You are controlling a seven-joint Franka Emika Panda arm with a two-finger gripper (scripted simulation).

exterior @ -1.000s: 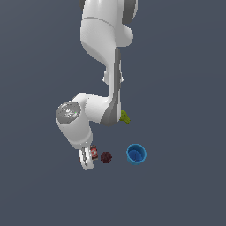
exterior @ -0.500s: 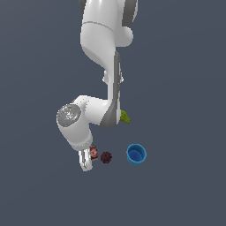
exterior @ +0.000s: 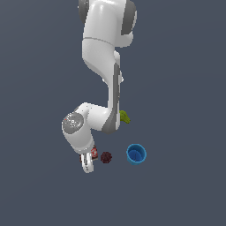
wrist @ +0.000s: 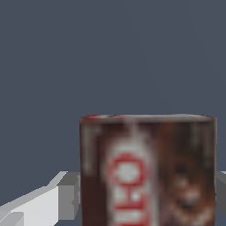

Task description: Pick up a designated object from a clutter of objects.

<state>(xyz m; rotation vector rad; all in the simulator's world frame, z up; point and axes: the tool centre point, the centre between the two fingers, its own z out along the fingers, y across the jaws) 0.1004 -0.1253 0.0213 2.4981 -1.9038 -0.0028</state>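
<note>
The dark-brown box with the red-and-white label (wrist: 148,172) fills the lower middle and right of the wrist view, and a grey finger (wrist: 66,196) presses against each of its sides. In the exterior view only a red-and-brown bit of the box (exterior: 94,152) shows beside my gripper (exterior: 88,162), which is low over the floor and shut on it. The dark maroon bumpy ball (exterior: 106,157) lies just to the exterior view's right of the gripper. The blue cup (exterior: 136,154) stands further right. The yellow-green fruit (exterior: 125,117) is partly hidden behind the arm.
The white arm (exterior: 106,84) hangs over the scene from the back, and its elbow covers the floor behind the box. The floor is a plain dark grey surface (exterior: 185,190).
The gripper has come down onto the box. The ball, cup and fruit have not moved.
</note>
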